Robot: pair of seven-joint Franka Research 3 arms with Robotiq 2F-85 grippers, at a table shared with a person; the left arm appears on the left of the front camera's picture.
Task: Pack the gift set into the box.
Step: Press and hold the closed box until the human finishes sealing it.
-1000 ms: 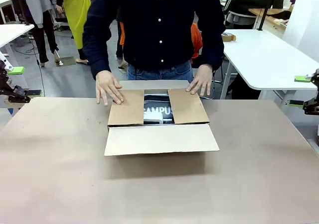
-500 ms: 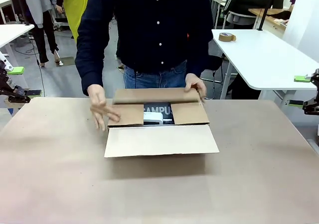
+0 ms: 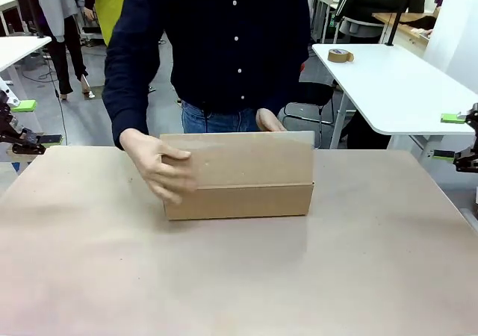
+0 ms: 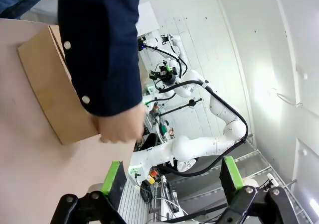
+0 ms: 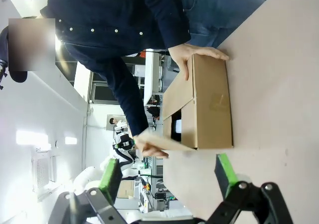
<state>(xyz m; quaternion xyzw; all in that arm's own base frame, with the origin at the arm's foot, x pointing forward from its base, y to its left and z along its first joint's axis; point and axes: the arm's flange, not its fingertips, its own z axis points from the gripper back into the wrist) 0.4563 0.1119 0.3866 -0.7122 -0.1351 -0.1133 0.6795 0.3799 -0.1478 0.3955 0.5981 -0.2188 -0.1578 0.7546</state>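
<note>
The brown cardboard box (image 3: 246, 194) stands at the middle of the table with its far flap folded over the top and its near flap raised. A person's hand (image 3: 160, 170) is at the left end of the near flap, and the other hand (image 3: 269, 119) holds the far edge. The box (image 5: 212, 104) still has a narrow gap between its flaps, and a dark and white bit of the gift set (image 5: 177, 126) shows through it. My left gripper (image 4: 169, 176) hangs open off the table's left edge, facing the box (image 4: 47, 87). My right gripper (image 5: 167, 176) is open and empty off the right edge.
Brown paper covers the table (image 3: 239, 276), with wide free room in front of the box and on both sides. A white side table (image 3: 396, 82) at the right carries a tape roll (image 3: 342, 55). Another white table (image 3: 19, 48) stands far left.
The person has folded the far flap over the top and then raised the near flap, covering the gift set in the front view. One hand moved to the left end of the near flap. Both grippers stayed still.
</note>
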